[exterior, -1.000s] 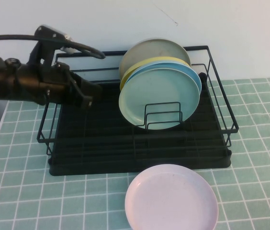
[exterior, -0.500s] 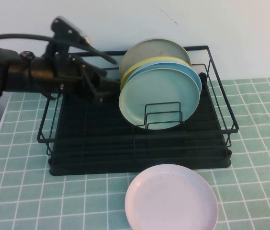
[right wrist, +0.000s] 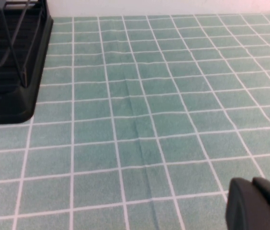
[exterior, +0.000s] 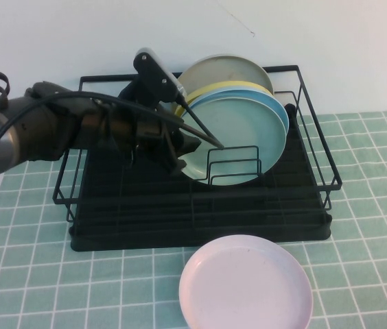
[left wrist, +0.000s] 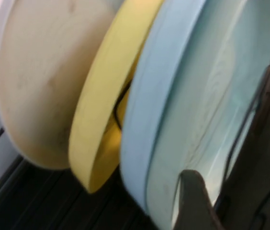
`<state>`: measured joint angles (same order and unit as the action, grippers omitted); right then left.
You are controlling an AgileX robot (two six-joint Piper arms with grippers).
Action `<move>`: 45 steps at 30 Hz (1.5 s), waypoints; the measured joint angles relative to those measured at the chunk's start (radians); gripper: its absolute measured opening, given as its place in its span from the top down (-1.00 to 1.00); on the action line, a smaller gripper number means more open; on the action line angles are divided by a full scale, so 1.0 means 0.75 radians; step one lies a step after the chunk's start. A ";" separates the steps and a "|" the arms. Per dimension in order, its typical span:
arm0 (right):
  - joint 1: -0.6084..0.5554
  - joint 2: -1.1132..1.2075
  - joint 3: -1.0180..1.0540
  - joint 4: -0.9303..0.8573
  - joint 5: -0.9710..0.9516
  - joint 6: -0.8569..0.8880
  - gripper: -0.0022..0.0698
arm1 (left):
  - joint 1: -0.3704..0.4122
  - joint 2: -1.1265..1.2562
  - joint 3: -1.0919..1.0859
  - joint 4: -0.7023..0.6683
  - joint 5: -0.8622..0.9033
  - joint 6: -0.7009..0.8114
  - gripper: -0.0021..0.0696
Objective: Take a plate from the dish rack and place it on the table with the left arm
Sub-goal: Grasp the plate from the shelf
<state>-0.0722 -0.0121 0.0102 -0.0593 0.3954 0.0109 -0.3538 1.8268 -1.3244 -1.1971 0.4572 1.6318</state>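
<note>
The mint-green plate (exterior: 241, 133) stands upright at the front of a stack in the black dish rack (exterior: 132, 205), leaning on the small wire divider (exterior: 233, 164). My left gripper (exterior: 206, 145) is open at the plate's left rim, with its thin cable looping across its front face. In the left wrist view the mint plate (left wrist: 211, 96) fills the middle, with a fingertip (left wrist: 192, 201) in front of it. My right gripper (right wrist: 257, 206) is shut and empty, low over the tiled table (right wrist: 149, 120), out of the high view.
Behind the mint plate stand a sky-blue plate (exterior: 280, 110), a yellow plate (exterior: 214, 89) and a beige plate (exterior: 221, 72). A pale pink plate (exterior: 246, 284) lies on the table (exterior: 372, 205) in front of the rack. The rack's corner shows in the right wrist view (right wrist: 5, 72).
My left arm has swung right across the rack, from its left end to the mint-green plate's left rim. The plates have not moved.
</note>
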 joint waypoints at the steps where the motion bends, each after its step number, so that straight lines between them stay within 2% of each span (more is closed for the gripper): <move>1: 0.000 0.000 0.000 0.000 0.000 0.000 0.95 | 0.000 0.008 0.000 0.000 -0.014 0.000 -0.11; 16: 0.000 0.000 0.000 0.000 0.000 0.000 0.95 | -0.002 0.029 0.000 0.000 -0.041 0.003 -0.10; 28: 0.000 0.000 0.000 0.000 0.000 0.000 0.95 | -0.002 -0.075 0.000 -0.008 -0.029 0.003 -0.10; 36: 0.000 0.000 0.000 0.000 0.000 0.000 0.95 | -0.002 -0.008 0.000 -0.027 -0.147 0.003 -0.10; 45: 0.000 0.000 0.000 0.000 0.000 0.000 0.95 | -0.002 0.041 0.000 -0.141 -0.147 0.042 -0.10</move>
<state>-0.0722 -0.0121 0.0102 -0.0593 0.3954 0.0109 -0.3557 1.8575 -1.3244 -1.3030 0.3471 1.6635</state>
